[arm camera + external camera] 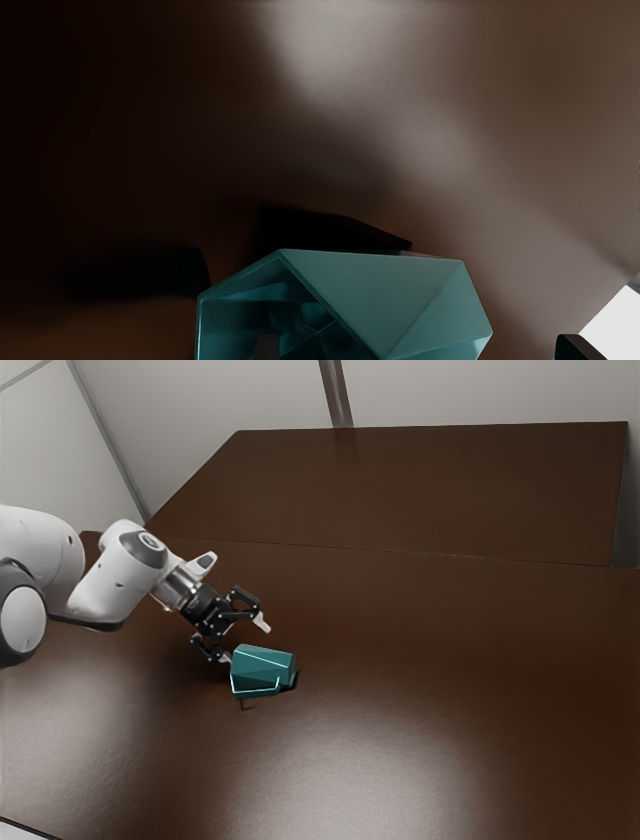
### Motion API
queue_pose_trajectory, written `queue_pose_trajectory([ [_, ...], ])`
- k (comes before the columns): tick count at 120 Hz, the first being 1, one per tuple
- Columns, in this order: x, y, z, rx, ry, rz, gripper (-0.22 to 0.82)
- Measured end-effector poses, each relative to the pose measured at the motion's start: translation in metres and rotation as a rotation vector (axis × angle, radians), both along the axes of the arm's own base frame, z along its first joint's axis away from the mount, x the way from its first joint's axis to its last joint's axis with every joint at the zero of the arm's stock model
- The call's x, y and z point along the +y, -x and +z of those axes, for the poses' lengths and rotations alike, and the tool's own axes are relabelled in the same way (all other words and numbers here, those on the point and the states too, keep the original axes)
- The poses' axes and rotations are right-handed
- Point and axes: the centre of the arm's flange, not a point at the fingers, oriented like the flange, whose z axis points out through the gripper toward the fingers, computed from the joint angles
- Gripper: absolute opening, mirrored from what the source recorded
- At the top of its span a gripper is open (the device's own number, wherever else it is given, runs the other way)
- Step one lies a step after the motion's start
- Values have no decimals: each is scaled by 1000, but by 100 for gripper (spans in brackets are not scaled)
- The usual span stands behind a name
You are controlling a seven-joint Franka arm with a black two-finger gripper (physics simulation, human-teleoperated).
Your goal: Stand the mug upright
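My gripper (243, 640) hangs open, ten o'clock from the toppled mug (262, 670), exterior view. An off-centre pinch could roll it.

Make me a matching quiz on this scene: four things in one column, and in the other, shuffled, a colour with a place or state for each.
Things:
1. Mug
2. Pincer
3. Franka arm
4. Tabletop

Descriptions:
A. Mostly white, coming in from the exterior view's left
B. Dark brown, under the teal thing
C. Teal, lying on its side
D. Black, open

Right pairs: 1-C, 2-D, 3-A, 4-B.
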Motion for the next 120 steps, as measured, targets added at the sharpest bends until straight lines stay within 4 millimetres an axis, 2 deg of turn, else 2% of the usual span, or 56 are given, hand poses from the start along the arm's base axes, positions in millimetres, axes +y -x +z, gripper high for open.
queue_pose_trajectory([
  [9, -2, -1, -1, -1, 4, 1, 54],
  [31, -4, -1, -1, -1, 1, -4, 14],
  [42, -6, -3, 2, -8, -2, -11, 3],
  [67, -15, -14, 19, -45, -9, -32, -12],
  [93, -19, -14, 24, -47, -18, -46, -17],
  [120, -46, -11, 84, -156, -207, -224, -18],
])
